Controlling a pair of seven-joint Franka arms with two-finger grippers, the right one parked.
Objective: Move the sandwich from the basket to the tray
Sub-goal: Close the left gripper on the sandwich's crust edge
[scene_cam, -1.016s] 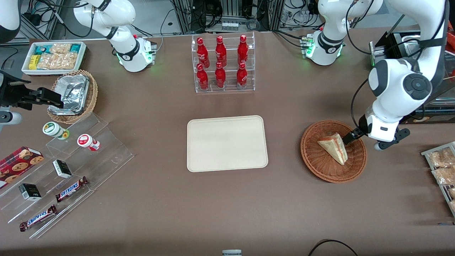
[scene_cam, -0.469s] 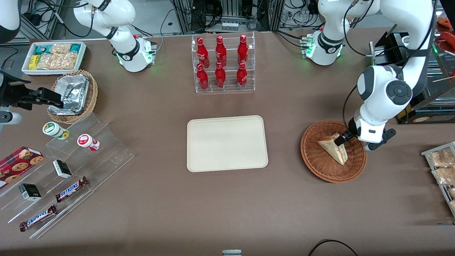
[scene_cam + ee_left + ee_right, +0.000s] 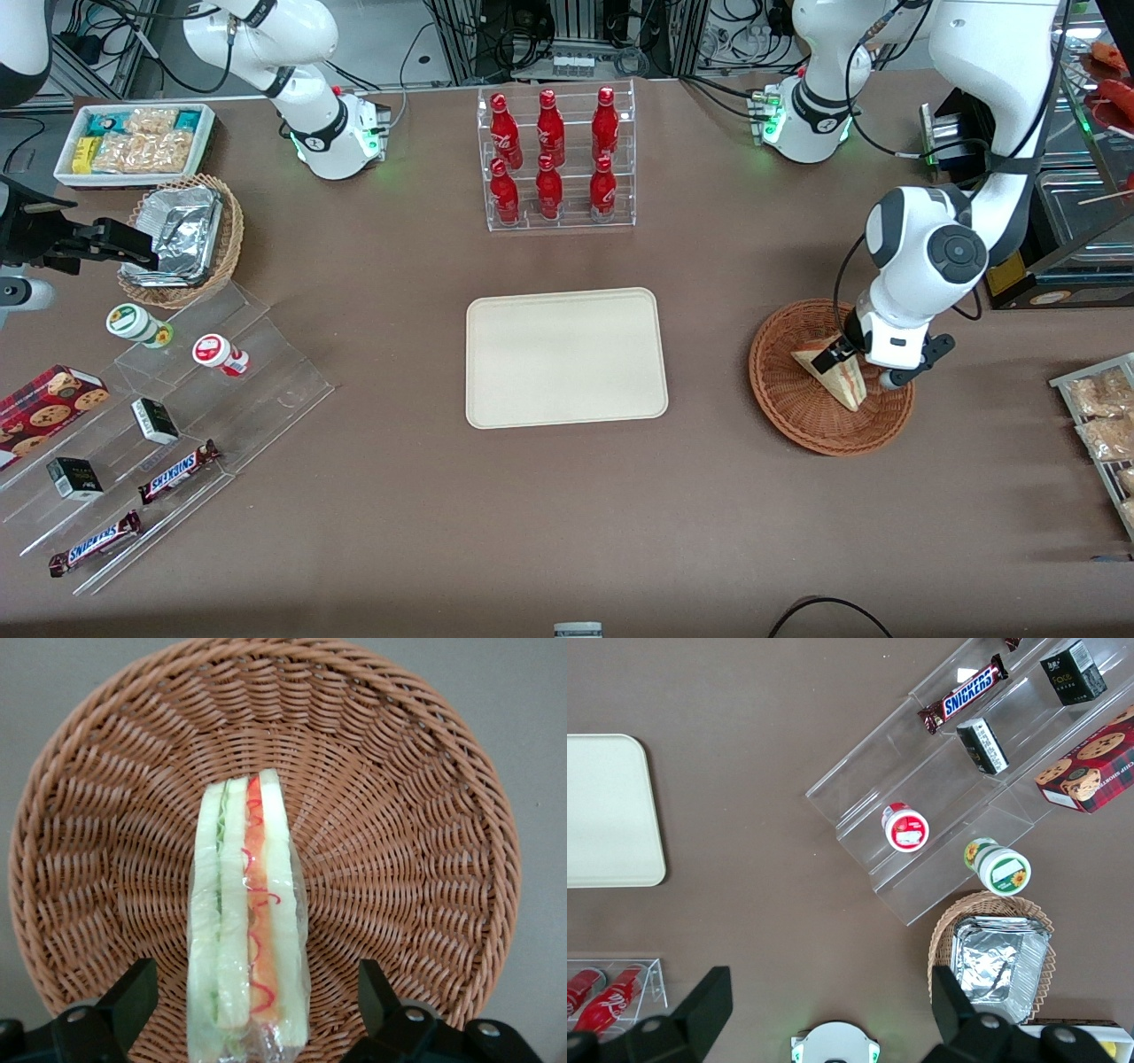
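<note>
The sandwich (image 3: 834, 375), a clear-wrapped wedge of pale bread with a red and green filling stripe, lies in the round reddish-brown wicker basket (image 3: 788, 403) toward the working arm's end of the table. In the left wrist view the sandwich (image 3: 248, 912) stands on edge in the middle of the basket (image 3: 399, 842). My left gripper (image 3: 842, 356) hangs just above the sandwich's wide end, open, with one finger (image 3: 133, 1001) on each side of it and a gap to the wrap on both sides. The beige tray (image 3: 566, 356) lies flat at the table's middle.
A clear rack of red bottles (image 3: 554, 159) stands farther from the front camera than the tray. A wire rack of snack bags (image 3: 1101, 416) lies beside the basket at the table's edge. A black box (image 3: 961, 142) sits near the working arm's base.
My left gripper has moved down over the sandwich and now straddles its wide end. The sandwich has not moved.
</note>
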